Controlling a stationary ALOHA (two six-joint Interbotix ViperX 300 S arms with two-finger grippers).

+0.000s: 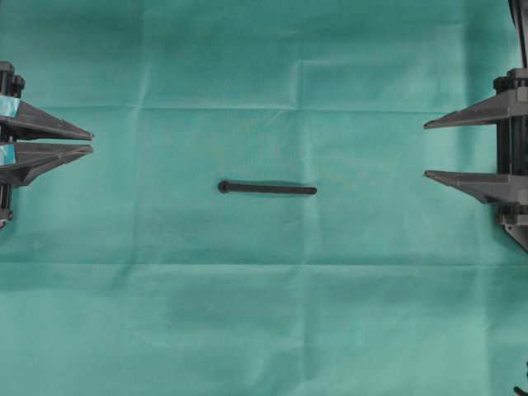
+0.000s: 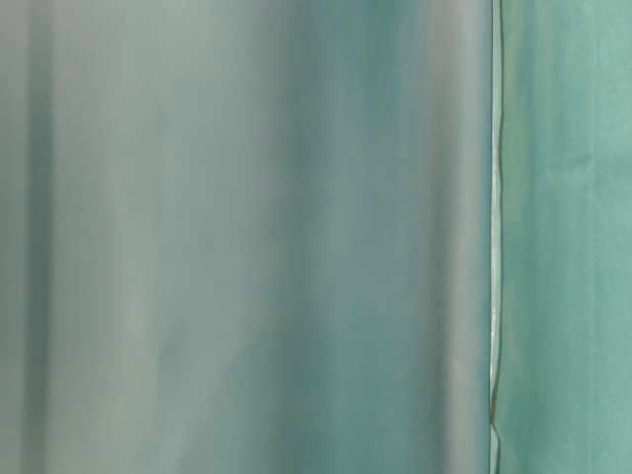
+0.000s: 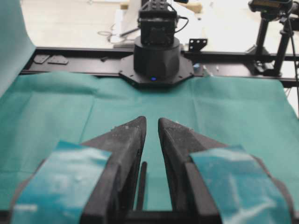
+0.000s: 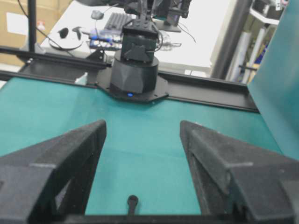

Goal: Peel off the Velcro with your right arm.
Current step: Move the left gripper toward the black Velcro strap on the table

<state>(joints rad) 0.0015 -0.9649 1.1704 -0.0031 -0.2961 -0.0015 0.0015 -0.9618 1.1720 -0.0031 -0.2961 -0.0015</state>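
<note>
Two claws parked, nothing held: teal-patched left claw (image 1: 91, 140) nearly closed, all-black right claw (image 1: 426, 149) wide. Thin black two-layer Velcro strip (image 1: 266, 188) flat mid green cloth-covered surface (image 1: 264, 313), between them. Risk: pinching both layers, dragging strip unpeeled; cloth bunching.

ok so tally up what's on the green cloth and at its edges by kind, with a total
Velcro strip: 1
pincers: 2, the left pincer with teal patches, jaws nearly together, and the right pincer, all black, jaws apart
green cloth: 1
total: 4
</note>
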